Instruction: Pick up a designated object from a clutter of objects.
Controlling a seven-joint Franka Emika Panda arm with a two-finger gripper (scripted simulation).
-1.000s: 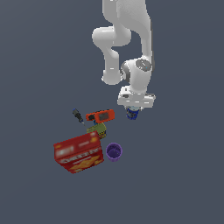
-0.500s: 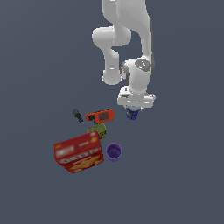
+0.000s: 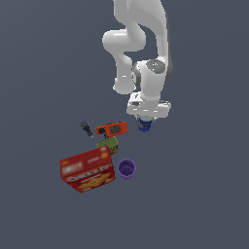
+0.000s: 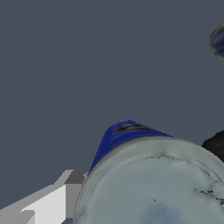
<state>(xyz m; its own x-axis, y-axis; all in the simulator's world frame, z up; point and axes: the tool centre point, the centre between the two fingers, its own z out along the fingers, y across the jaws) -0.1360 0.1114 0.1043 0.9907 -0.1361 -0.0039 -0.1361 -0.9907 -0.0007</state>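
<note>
The blue can (image 3: 144,125) with a silver-grey top is held just off the dark floor, to the exterior view's right of the clutter. My gripper (image 3: 146,119) is directly over it with the fingers down at its sides. In the wrist view the can (image 4: 124,135) fills the lower right of the frame. A white finger (image 4: 52,201) lies against one side and a dark pad (image 4: 216,144) against the other. The gripper looks shut on the can. The arm hides only the top of the can in the exterior view.
An orange-red tool (image 3: 112,129) and a dark-handled screwdriver (image 3: 86,129) lie to the can's left in the exterior view. An olive-green can (image 3: 108,144), a red cracker box (image 3: 88,169) and a purple cup (image 3: 126,168) sit nearer the camera.
</note>
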